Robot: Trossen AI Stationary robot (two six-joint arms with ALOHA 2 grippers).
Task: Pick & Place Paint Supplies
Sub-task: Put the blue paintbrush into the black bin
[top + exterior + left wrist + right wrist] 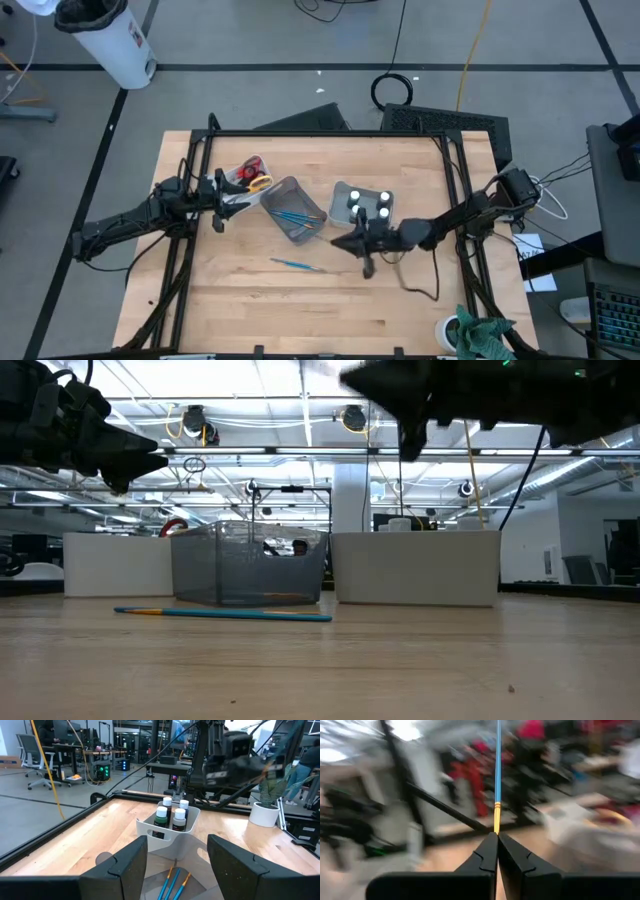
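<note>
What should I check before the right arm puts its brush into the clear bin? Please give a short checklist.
1. Right hand shut on the brush: ok.
2. Clear bin has space; few brushes inside: ok.
3. Left hand open, holding nothing: ok.
4. Left hand away from the bin: ok, it is over the scissors tray.
5. Loose brush on the table not yet picked: not ok.
6. Bottles upright in the white tray: ok.

Place: a robotics lab or open workshop hall.
Ceiling: bare beams, ducts and strip lights [250, 405].
Floor: grey concrete — loose cables [395, 88] trailing.
Background: office chairs [32, 757], desks with electronics.
Centre: wooden table [330, 300] in a black frame.
</note>
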